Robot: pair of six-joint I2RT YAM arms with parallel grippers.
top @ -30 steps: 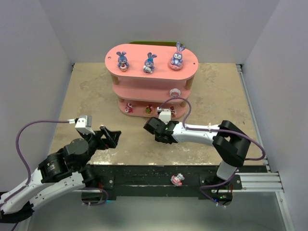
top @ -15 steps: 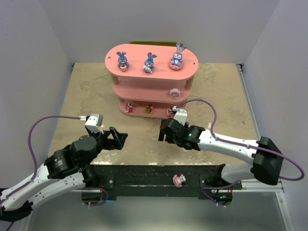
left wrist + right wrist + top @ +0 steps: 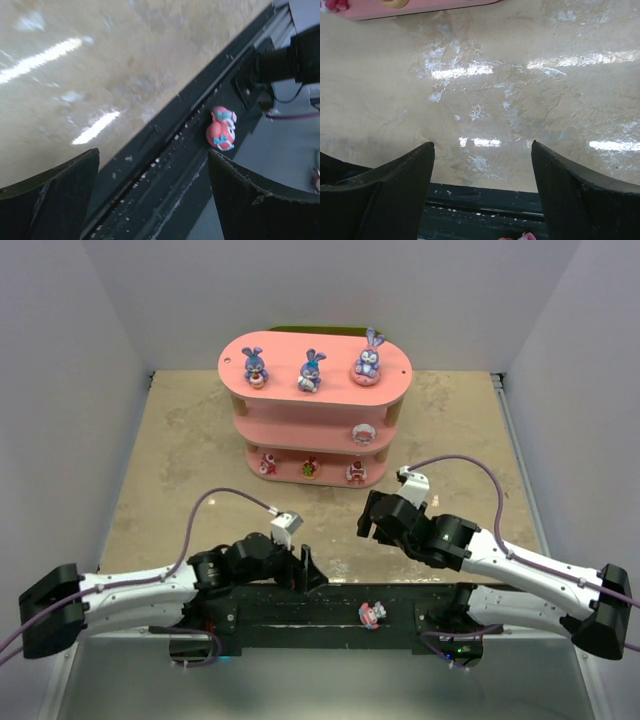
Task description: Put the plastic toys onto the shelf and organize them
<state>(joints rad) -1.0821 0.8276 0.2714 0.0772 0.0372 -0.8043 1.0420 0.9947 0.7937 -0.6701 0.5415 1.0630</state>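
While both arms stretch low across the table [image 3: 180,440] in front of the shelf [image 3: 284,352], neither one holds anything. The left gripper [image 3: 308,573] lies well forward of the shelf, at the table's near edge, its jaws spread wide with nothing between them; its wrist view shows the two dark fingers [image 3: 50,200] framing bare tabletop and the black rail [image 3: 165,170]. The right gripper [image 3: 368,522] sits closer to the shelf, just forward of its right end, jaws likewise parted and empty, with the shelf's bottom board [image 3: 420,7] visible at the far edge of its wrist view. On the shelf's top board stand three purple-blue bunnies [image 3: 311,371] in a row. One pale round figure [image 3: 362,432] sits toward the right end of the middle board, and three small pink and red figures [image 3: 310,469] line the bottom board. One stray pink toy [image 3: 370,614] lies off the shelf entirely, on the black rail well in front of the shelf's right end, apart from both grippers.
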